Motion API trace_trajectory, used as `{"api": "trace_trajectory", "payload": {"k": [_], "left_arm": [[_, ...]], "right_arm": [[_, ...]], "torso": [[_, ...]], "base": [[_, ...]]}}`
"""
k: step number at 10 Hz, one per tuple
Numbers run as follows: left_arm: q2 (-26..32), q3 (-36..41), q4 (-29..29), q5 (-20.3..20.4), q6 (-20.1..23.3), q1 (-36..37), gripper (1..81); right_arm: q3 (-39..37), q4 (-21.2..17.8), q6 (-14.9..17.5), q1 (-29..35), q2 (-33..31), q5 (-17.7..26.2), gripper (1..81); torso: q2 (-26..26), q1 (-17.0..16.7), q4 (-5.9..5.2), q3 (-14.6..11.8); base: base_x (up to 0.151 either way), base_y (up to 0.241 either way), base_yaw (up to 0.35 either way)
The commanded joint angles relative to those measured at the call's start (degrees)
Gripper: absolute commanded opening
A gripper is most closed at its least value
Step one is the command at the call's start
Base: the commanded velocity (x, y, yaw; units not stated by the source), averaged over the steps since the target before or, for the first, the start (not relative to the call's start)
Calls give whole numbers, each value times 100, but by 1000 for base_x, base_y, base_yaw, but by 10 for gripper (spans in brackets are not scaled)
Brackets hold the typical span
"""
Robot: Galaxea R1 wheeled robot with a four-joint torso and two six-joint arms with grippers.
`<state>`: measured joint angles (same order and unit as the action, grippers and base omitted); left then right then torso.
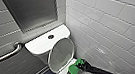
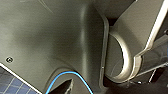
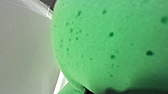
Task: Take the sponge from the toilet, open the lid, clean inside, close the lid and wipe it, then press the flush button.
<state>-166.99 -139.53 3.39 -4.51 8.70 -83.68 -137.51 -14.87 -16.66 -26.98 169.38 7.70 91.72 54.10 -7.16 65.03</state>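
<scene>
Grips the sponge (image 1: 73, 69) clamped tight in the right end effector (image 1: 79, 65), reaching in from the right side. Holds it roughly on end over the hinge end of the toilet (image 1: 40, 46) bowl, just beside the upright lid (image 1: 61, 53). Probably needs a reach down and back toward the robot to meet the bowl's inside.

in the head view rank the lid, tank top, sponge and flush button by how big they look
1. lid and tank top: they look about alike, too close to rank
2. sponge: clearly smaller
3. flush button: smallest
</scene>
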Motion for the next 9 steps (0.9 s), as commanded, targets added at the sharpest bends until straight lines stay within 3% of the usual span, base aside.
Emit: {"api": "trace_trajectory", "payload": {"k": [1,3,5,9], "left_arm": [[33,58,-66,-516,-9,-136,811],[33,58,-66,-507,-18,-153,811],[51,119,-66,-507,-18,-154,811],[51,189,-66,-516,-9,-162,811]], "right_arm": [[-512,-288,-1146,856,477,-32,10],[-715,-323,-1313,751,574,-225,10],[-934,-306,-1832,558,582,-296,10],[-891,-332,-1928,21,187,-603,10]], "torso": [[0,0,0,0],[0,0,0,2],[0,0,0,2],[2,0,0,2]], "base": [[0,0,0],[0,0,0],[0,0,0],[0,0,0]]}}
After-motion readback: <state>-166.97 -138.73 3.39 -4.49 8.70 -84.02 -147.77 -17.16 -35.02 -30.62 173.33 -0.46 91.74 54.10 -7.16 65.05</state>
